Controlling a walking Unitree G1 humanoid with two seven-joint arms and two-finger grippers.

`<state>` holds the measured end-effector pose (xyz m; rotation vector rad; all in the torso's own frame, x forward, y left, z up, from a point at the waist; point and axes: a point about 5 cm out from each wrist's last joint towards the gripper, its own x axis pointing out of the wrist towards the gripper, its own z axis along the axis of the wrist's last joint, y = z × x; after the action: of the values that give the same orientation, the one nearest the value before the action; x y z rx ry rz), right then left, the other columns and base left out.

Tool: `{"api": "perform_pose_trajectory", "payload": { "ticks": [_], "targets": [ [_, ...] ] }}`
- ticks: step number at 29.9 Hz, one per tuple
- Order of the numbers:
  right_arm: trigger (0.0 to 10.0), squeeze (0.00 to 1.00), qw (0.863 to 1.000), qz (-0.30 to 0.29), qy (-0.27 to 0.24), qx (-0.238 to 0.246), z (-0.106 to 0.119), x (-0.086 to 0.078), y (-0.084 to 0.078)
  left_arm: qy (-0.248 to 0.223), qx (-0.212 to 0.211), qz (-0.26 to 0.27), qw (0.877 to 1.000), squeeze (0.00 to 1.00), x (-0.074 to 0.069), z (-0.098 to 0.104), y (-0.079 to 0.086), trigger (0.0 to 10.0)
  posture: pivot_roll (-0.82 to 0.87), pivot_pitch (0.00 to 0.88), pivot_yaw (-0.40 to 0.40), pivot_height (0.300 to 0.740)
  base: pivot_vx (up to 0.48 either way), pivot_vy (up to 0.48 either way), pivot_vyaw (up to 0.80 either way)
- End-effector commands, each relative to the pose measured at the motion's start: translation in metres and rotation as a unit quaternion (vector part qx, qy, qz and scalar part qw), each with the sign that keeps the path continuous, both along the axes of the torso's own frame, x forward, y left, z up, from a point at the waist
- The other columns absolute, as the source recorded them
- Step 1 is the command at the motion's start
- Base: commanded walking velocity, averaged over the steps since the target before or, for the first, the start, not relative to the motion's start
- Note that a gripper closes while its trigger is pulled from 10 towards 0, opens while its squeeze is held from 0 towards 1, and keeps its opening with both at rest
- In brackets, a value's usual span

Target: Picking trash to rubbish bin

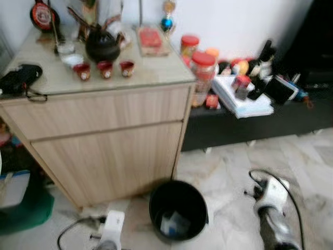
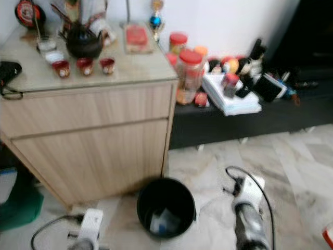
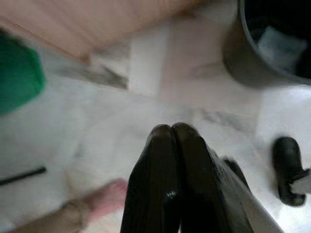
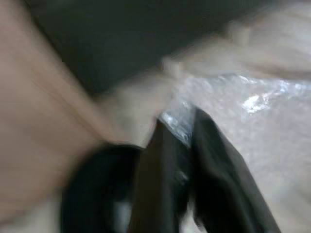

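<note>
Left gripper (image 3: 172, 133) near rubbish bin (image 3: 238, 53)

Pretty clearly a lived-in home, living room probably. There was a light wood cabinet (image 1: 104, 135) with a black teapot (image 1: 102, 46) and 3 little red cups (image 1: 105, 69) on its top, a low black shelf (image 1: 250, 122) crammed with red-lidded jars (image 1: 203, 70), bottles and papers, marble-look floor tiles (image 1: 234, 172) and a black rubbish bin (image 1: 178, 209).

A wooden cabinet (image 1: 104, 135) stands on pale marble floor (image 1: 229, 172) against a white wall (image 1: 234, 21) — a low black shelf (image 1: 250, 122) beside it.
</note>
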<state>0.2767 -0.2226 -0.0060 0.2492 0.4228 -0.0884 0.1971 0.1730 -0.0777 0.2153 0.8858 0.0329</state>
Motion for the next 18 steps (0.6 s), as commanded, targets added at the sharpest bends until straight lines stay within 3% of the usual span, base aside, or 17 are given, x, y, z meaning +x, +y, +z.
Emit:
{"api": "perform_pose_trajectory", "payload": {
  "ticks": [1, 7, 13, 18],
  "targets": [
    [10.0, 0.0, 0.997, 0.066, -0.042, 0.013, 0.016, 0.015, 0.01, 0.0, -0.011, -0.008, 1.0, 0.0, 0.0, -0.001, -0.011, 10.0, -0.12, 0.058, -0.091, 0.74, 0.304, 0.0, 0.0],
    [10.0, 0.0, 0.975, 0.202, -0.084, 0.031, 0.031, 0.029, 0.046, -0.003, -0.011, -0.006, 1.0, 0.0, 0.001, 0.0, -0.012, 10.0, -0.12, 0.06, -0.095, 0.74, 0.091, 0.0, 0.0],
    [10.0, 0.0, 0.947, 0.306, -0.093, 0.04, 0.035, 0.029, 0.068, -0.002, -0.012, -0.006, 1.0, 0.0, 0.001, -0.001, -0.012, 10.0, -0.12, 0.062, -0.095, 0.74, 0.0, 0.0, 0.0],
    [10.0, 0.0, 0.939, 0.33, -0.087, 0.031, 0.035, 0.027, 0.073, -0.001, -0.013, -0.006, 1.0, 0.0, 0.0, -0.001, -0.013, 10.0, -0.12, 0.063, -0.099, 0.74, 0.0, 0.0, 0.0]
  ]
}}
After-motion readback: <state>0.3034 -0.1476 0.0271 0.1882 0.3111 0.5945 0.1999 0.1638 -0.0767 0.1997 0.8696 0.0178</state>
